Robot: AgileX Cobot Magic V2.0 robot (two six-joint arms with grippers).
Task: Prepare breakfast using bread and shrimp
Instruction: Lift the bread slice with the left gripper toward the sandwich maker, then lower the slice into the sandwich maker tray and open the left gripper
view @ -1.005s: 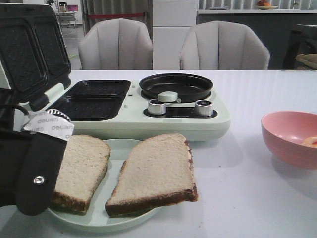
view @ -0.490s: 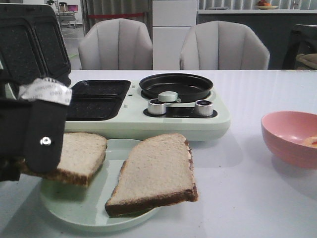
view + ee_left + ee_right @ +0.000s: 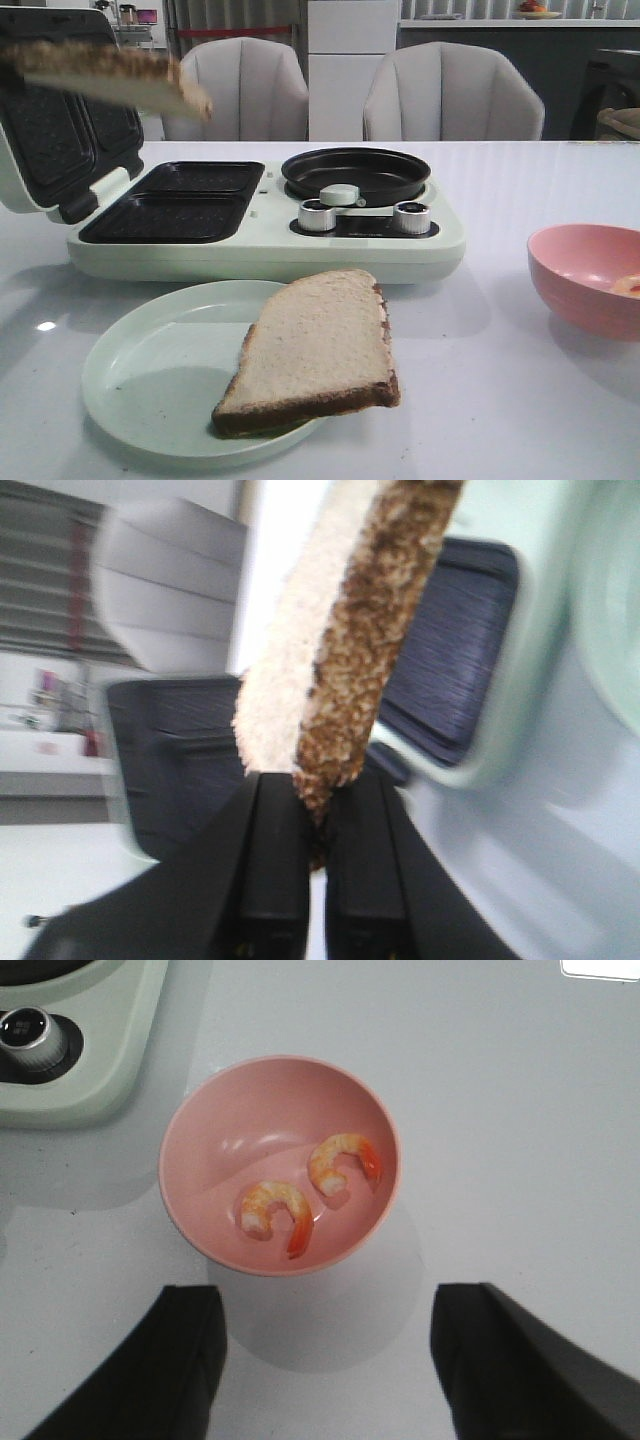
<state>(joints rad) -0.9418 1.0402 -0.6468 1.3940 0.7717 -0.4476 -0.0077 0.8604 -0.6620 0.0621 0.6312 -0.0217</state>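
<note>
Left wrist view, left end effector (image 3: 315, 810) clamped on blurred bread slice (image 3: 350, 630) crust, right end effector (image 3: 325, 1360) apart

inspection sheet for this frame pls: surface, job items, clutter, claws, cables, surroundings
Surface: white table, a few specks on it.
Job's things: one bread slice on the plate; second slice held in the air above the open sandwich maker; two shrimp in the pink bowl.
Clutter: nothing seen.
Claws: left claw shut on the second slice; right claw open above the table, just short of the bowl.
Cables: nothing seen.
Surroundings: two grey chairs behind the table.
</note>
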